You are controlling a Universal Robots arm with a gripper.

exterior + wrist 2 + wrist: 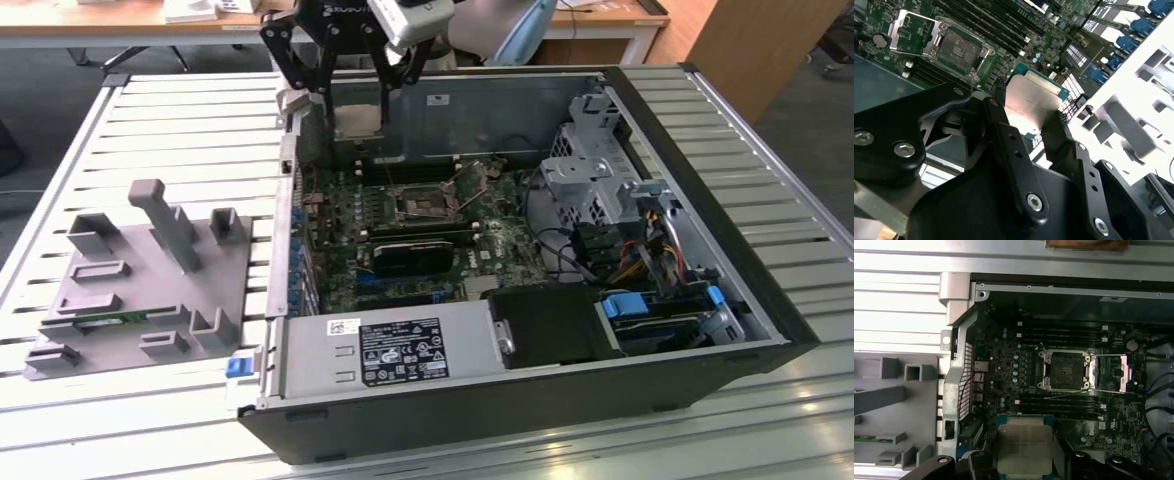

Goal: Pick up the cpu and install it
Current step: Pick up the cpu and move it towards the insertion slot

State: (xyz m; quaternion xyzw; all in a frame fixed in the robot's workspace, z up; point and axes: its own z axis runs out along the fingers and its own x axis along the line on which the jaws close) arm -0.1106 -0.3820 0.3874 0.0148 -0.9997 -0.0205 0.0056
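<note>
My gripper (358,105) is shut on the cpu (358,121), a flat square chip with a silver-grey top, held by two opposite edges. In the exterior view it hangs above the back left corner of the open computer case (747,290). Both wrist views show the cpu (1031,102) (1024,445) pinched between the black fingers (1004,125), above the motherboard. The bare cpu socket (427,205) (959,50) (1064,370) lies uncovered near the board's middle, apart from the chip, with its metal load plate (1124,372) swung open beside it.
A grey holder fixture (134,270) stands on the slatted table (174,130) at the exterior view's left. Inside the case are a black block (414,255) in front of the socket, the power supply (387,350), a drive cage (594,160) and cables (654,250).
</note>
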